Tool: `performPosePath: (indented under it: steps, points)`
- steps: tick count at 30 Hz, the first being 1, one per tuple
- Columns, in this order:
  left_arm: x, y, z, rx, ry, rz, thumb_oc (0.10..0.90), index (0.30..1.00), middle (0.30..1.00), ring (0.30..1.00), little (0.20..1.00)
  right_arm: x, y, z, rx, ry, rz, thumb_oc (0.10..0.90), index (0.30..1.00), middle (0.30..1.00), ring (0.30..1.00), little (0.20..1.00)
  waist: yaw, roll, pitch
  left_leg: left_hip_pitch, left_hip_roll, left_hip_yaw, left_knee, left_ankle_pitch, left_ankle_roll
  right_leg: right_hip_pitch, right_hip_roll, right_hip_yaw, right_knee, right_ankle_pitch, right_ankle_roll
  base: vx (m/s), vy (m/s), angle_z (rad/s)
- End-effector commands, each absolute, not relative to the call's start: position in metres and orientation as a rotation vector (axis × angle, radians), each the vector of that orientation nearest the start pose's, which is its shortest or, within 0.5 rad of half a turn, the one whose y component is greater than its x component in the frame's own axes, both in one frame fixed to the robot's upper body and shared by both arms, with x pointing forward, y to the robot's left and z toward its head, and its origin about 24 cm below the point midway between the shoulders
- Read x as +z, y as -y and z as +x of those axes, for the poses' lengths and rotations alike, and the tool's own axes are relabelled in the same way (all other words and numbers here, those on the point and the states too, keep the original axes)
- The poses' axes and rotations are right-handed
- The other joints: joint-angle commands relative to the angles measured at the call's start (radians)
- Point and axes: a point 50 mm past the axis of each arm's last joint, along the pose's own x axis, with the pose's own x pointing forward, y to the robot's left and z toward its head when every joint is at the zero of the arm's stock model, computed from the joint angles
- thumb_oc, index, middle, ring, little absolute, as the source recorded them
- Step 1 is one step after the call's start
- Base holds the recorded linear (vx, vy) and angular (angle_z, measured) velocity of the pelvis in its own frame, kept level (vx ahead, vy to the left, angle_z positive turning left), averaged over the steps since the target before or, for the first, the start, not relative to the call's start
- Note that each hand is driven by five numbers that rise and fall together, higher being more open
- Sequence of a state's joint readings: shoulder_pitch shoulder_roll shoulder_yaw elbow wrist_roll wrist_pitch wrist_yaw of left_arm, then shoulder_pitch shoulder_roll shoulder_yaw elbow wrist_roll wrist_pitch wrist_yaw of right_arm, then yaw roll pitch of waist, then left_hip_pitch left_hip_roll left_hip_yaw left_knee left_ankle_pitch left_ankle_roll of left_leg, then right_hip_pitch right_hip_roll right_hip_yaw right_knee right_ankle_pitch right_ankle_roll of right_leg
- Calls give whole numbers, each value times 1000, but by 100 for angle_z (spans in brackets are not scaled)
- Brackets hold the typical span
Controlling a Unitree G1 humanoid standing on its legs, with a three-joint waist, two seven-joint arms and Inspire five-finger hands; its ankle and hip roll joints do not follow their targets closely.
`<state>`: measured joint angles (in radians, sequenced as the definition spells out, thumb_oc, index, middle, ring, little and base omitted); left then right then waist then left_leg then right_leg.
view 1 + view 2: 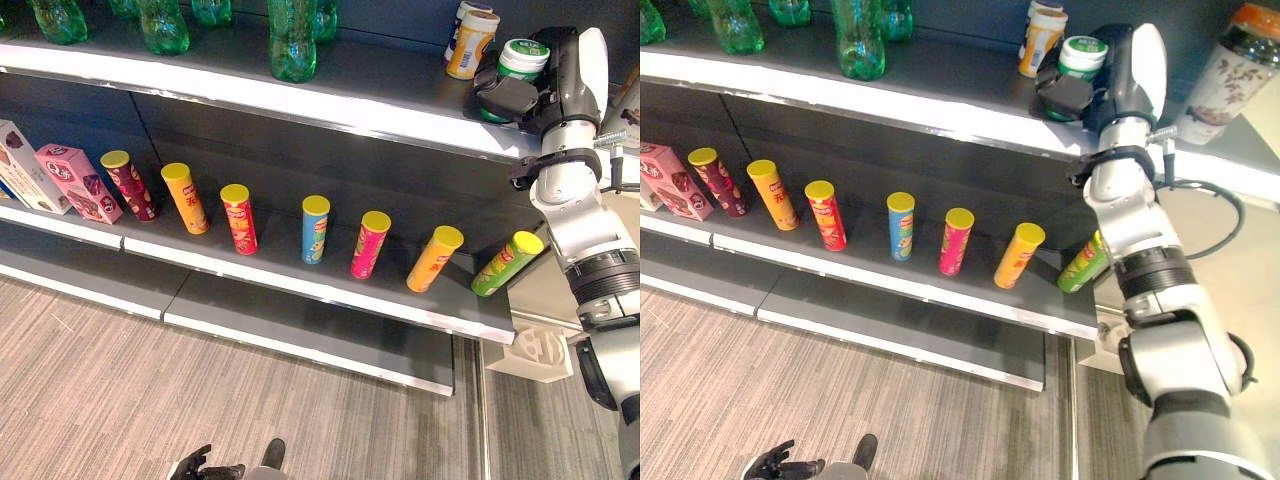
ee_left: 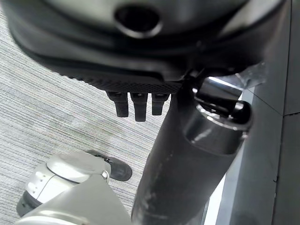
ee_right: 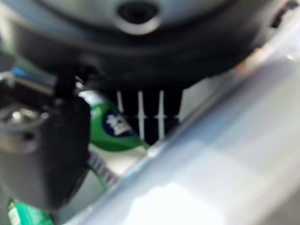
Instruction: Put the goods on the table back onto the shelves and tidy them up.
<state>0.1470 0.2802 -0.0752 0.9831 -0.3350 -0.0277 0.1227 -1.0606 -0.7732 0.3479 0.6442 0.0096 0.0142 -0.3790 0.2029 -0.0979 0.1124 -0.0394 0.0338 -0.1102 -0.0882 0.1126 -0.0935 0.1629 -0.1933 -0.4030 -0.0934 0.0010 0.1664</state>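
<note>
A dark shelving unit (image 1: 330, 100) fills the scene. Its top shelf carries green bottles (image 1: 292, 40). The middle shelf (image 1: 300, 275) holds 7 upright snack tubes (image 1: 316, 229) and a pink box (image 1: 78, 182). At the top shelf's right end, the right hand (image 1: 515, 95) curls around a green, white-lidded jar (image 1: 522, 60), beside a yellow jar (image 1: 470, 42). The left hand (image 1: 775, 463) hangs low over the floor, fingers spread, holding nothing.

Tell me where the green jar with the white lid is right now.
The green jar is on the top shelf at the robot's right, gripped by the right hand, just right of the yellow-labelled bottle.
</note>
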Motion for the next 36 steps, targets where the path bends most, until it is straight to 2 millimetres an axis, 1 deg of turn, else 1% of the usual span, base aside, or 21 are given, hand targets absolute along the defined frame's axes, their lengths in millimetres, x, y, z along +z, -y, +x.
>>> performPosePath:
  steps: [1,3,4,5,15,17,18,22,23,26,32,36]
  points:
    - [-141,-267,95,400,-1018,111,800,900,900,900,900,360,246,361,-541,727,-836,400,300,300,300,300,13,-10,-67,73,8,36,4,-156,-2,-49,-45,35,45,1,48,0,0,0]
    - [-142,-270,93,409,-1033,117,800,900,900,900,900,356,244,363,-524,718,-825,400,300,300,300,300,10,-11,-67,78,7,40,4,-159,-2,-45,-45,38,43,0,47,-9,-6,-3]
    - [-142,-271,92,414,-1037,118,800,900,900,900,900,356,244,363,-520,717,-822,759,839,839,839,839,10,-12,-67,79,8,40,4,-159,-2,-44,-44,38,41,0,48,-7,-2,-4]
    - [-142,-272,91,414,-1042,121,800,900,900,900,900,355,244,363,-515,714,-814,800,900,900,900,900,10,-12,-68,80,7,42,5,-159,-2,-42,-44,38,41,0,47,-3,-1,-4]
    - [-143,-275,87,435,-1063,115,800,900,900,900,900,348,236,368,-458,703,-721,800,900,900,900,900,5,-16,-70,86,11,50,2,-161,-2,-41,-45,40,36,5,49,-5,2,-3]
    - [-144,-276,85,442,-1073,112,800,900,900,900,900,344,231,370,-427,696,-656,800,900,900,900,900,5,-19,-69,87,11,54,3,-162,-2,-41,-46,41,37,6,49,0,0,0]
    - [-144,-276,85,442,-1073,112,800,900,900,900,900,344,231,370,-427,696,-656,800,900,900,900,900,5,-19,-69,87,11,54,3,-162,-2,-41,-46,41,37,6,49,0,0,0]
    - [-144,-277,84,460,-1078,102,800,900,900,900,900,334,220,373,-328,687,-508,800,900,900,900,900,6,-25,-69,89,12,58,2,-162,-2,-41,-46,41,35,9,49,0,0,0]
    - [-144,-277,84,460,-1078,103,800,900,900,900,900,334,220,373,-328,687,-508,800,900,900,900,900,6,-25,-69,89,12,58,2,-162,-2,-41,-46,41,35,9,49,0,0,0]
    - [-147,-276,78,469,-1107,94,800,900,900,900,900,328,213,374,-263,681,-415,800,900,900,900,900,6,-31,-69,90,13,63,2,-161,-4,-41,-46,42,35,11,50,0,0,0]
    - [-148,-275,77,481,-1119,85,800,900,900,900,900,325,208,375,-216,672,-324,800,900,900,900,900,5,-40,-69,91,13,70,1,-162,-6,-45,-47,44,32,14,50,0,0,0]
    - [-148,-275,78,490,-1114,76,800,900,900,900,900,326,205,377,-199,667,-301,800,900,900,900,900,6,-43,-70,90,13,73,1,-161,-6,-45,-48,44,32,16,49,0,0,0]
